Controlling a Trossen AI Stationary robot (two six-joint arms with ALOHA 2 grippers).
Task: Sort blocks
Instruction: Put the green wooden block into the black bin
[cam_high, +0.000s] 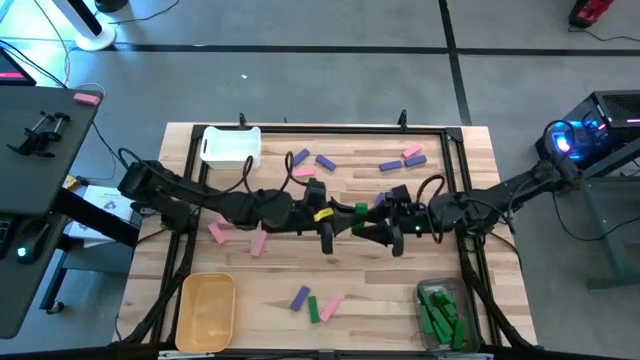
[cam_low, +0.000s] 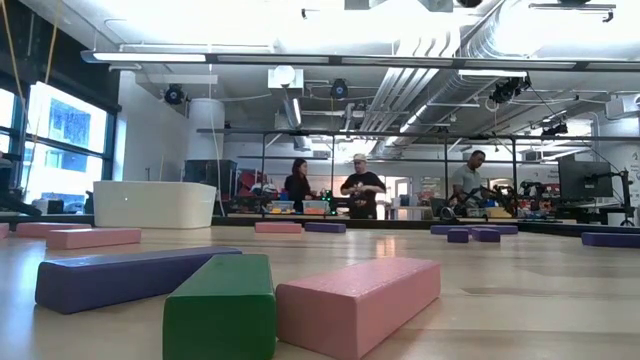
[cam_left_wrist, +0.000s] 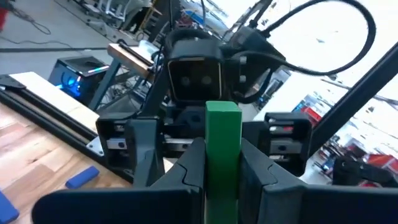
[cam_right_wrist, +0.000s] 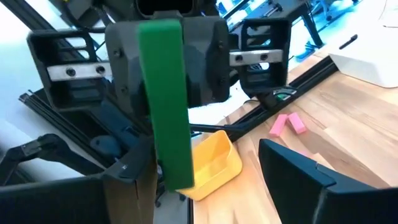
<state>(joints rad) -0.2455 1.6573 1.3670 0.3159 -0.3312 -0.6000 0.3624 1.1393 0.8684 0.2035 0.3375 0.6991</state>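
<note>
Mid-handover over the middle of the surface (cam_high: 300, 275). My left gripper (cam_left_wrist: 221, 168) is clamped narrow on a green block (cam_left_wrist: 222, 146), held up off the wood betw. both arms. My right gripper (cam_right_wrist: 211, 180) faces it w/ jaws wide; the block sits alongside one of its fingers, not yet pinched as far as I can tell. Step in hand, I'd say: pass green from left to right, since the clear bin (cam_high: 441, 316) w/ greens is on the right side. Next move needs right jaws centred round the block, squeeze, then left lets go. Other blocks lie scattered; yellow bin (cam_high: 206, 311) and white bin (cam_high: 231, 146) wait.
</note>
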